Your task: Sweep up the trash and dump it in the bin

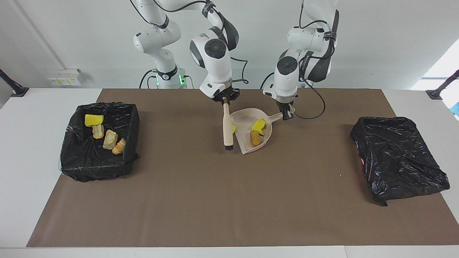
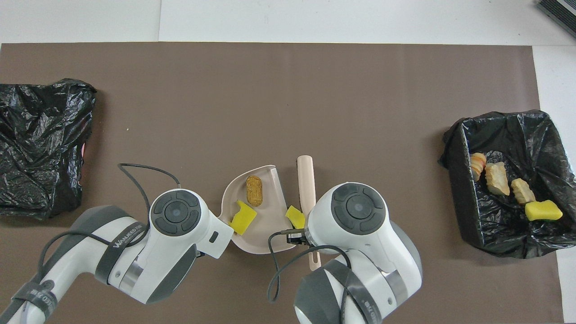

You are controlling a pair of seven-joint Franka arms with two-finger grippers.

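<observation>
A beige dustpan point(image 1: 247, 120) point(image 2: 261, 234) sits mid-table near the robots. My left gripper point(image 1: 287, 114) is shut on its handle. My right gripper point(image 1: 225, 100) is shut on a beige brush point(image 1: 227, 125) point(image 2: 306, 180) that points down at the table beside the pan's mouth. In the pan lie a green-backed yellow sponge bit point(image 1: 259, 125) point(image 2: 243, 218) and a tan chunk point(image 1: 255, 138) point(image 2: 254, 190). A small yellow bit point(image 1: 233, 128) point(image 2: 294, 217) sits at the pan's edge against the brush. In the overhead view both grippers are hidden under their wrists.
A black-bagged bin point(image 1: 71, 161) point(image 2: 459, 180) at the right arm's end holds a yellow sponge point(image 1: 93, 119) and three tan chunks point(image 1: 110, 139). A second bin covered with a black bag point(image 1: 398, 157) point(image 2: 40, 144) stands at the left arm's end. A brown mat point(image 1: 200, 200) covers the table.
</observation>
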